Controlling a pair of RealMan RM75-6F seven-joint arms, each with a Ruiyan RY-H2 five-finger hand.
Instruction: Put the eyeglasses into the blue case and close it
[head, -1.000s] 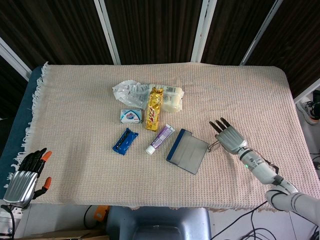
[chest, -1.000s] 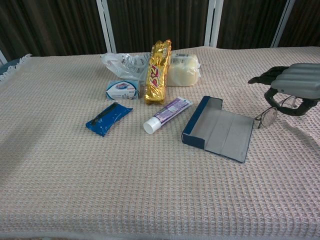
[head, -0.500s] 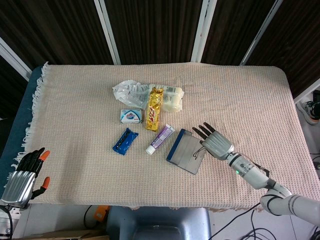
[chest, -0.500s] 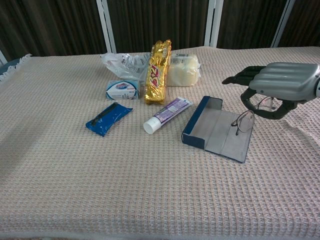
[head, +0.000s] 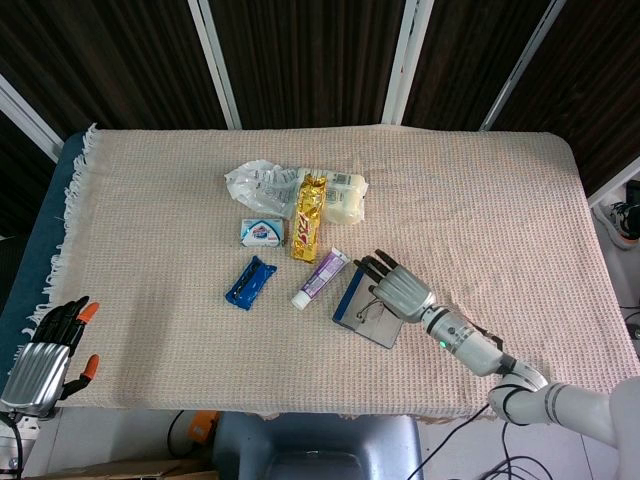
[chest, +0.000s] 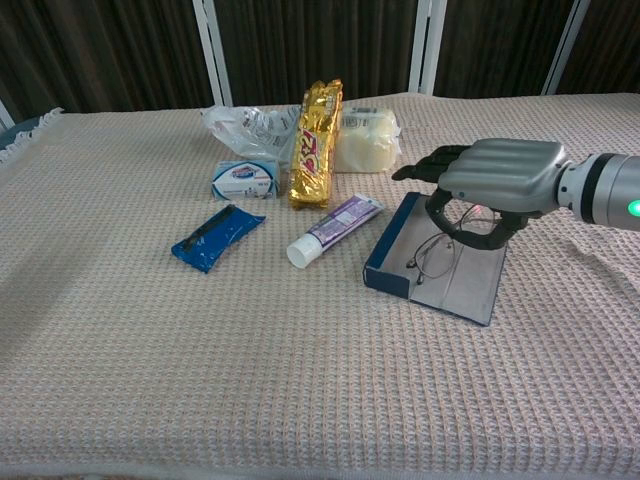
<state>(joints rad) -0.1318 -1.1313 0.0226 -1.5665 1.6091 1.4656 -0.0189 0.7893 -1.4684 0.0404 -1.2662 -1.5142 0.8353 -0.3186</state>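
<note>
The blue case lies open and flat on the cloth, its grey lining up, right of centre. My right hand hovers over it and holds the thin wire eyeglasses, which hang just above the grey lining. Whether the glasses touch the lining I cannot tell. My left hand stays off the table at the lower left of the head view, fingers apart and empty; the chest view does not show it.
Left of the case lie a purple-and-white tube and a blue packet. Behind them are a gold snack bag, a small blue-white box, a crinkled clear bag and a pale wrapped pack.
My right hand has carried the eyeglasses leftward, from beside the case's right edge to over its grey lining. The left hand has barely moved.
</note>
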